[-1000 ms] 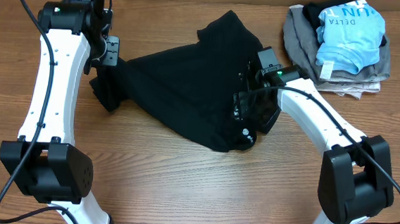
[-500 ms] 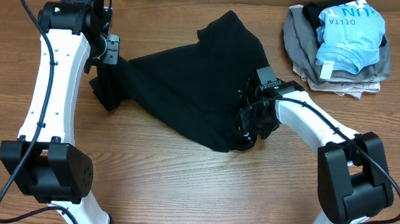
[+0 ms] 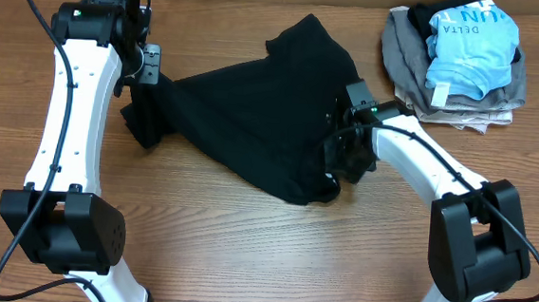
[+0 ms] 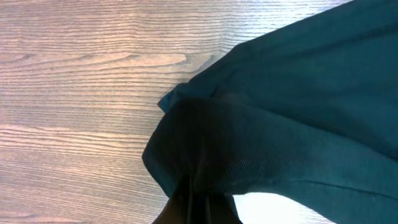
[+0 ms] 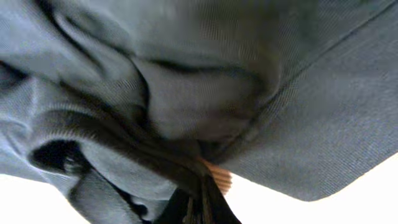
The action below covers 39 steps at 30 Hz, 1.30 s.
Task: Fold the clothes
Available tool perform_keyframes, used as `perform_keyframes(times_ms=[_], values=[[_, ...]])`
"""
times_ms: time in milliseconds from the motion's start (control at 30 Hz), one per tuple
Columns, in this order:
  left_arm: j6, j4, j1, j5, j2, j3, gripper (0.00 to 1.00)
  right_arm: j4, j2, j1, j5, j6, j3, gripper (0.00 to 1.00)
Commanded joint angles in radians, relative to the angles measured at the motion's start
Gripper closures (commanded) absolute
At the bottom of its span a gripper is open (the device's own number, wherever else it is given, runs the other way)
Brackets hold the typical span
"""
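Nearest to the robot's base the table point(image 3: 243, 254) showed bare wood. Beyond it lay the black garment point(image 3: 252, 121), well apart from the pile of folded garments point(image 3: 455, 88), on the side of the pile that faced the left arm. The garment was wrinkled and bunched, not yet folded.

The right gripper point(image 5: 200, 198) was at the garment's edge that faced the pile. Its jaws were fully closed on a thin fold of cloth, and in the right wrist view several layers and a seam were bunched around them. Farther away, the left gripper point(image 4: 198, 208) was at the garment's end most distant from the pile. It was also clamped tight on the cloth, which seemed to hang from it well above the wood.

The step in hand was, I judged, to spread the garment between the two arms before making a fold. To do it well, both arms should rise together. Then they should part, the right one toward the pile and the left one away from it, only until the cloth became flat and lightly tight. Because the right grip took many layers, the cloth could stay twisted, so a slow pull would be safer. The garment should stop short of the pile, so as not to disturb the light blue shirt point(image 3: 472, 41) that lay on top of it, farthest from the base.
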Motion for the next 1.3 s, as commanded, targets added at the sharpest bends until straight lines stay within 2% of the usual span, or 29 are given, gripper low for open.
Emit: perform_keyframes(times_ms=[0, 200, 367, 833, 1067, 1267], values=[[-0.002, 0.01, 0.011, -0.013, -0.003, 0.0, 0.96, 0.002, -0.049, -0.003, -0.005, 0.072, 0.029, 0.96], [-0.014, 0.009, 0.011, -0.009, -0.003, 0.012, 0.96, 0.003, -0.092, -0.003, -0.005, 0.082, 0.029, 0.96], [-0.014, 0.0, 0.011, -0.009, -0.003, 0.054, 0.96, 0.001, -0.192, -0.021, -0.005, 0.082, 0.029, 0.96], [-0.013, -0.093, 0.032, -0.01, -0.003, 0.331, 0.96, -0.128, -0.508, -0.169, -0.004, 0.045, 0.118, 0.96], [-0.005, -0.142, 0.039, -0.014, -0.006, 0.471, 0.96, -0.224, -0.542, -0.191, 0.012, 0.006, 0.239, 0.96], [0.006, -0.151, 0.039, -0.026, -0.029, 0.601, 0.96, -0.363, -0.542, -0.192, 0.103, -0.029, 0.459, 0.96]])
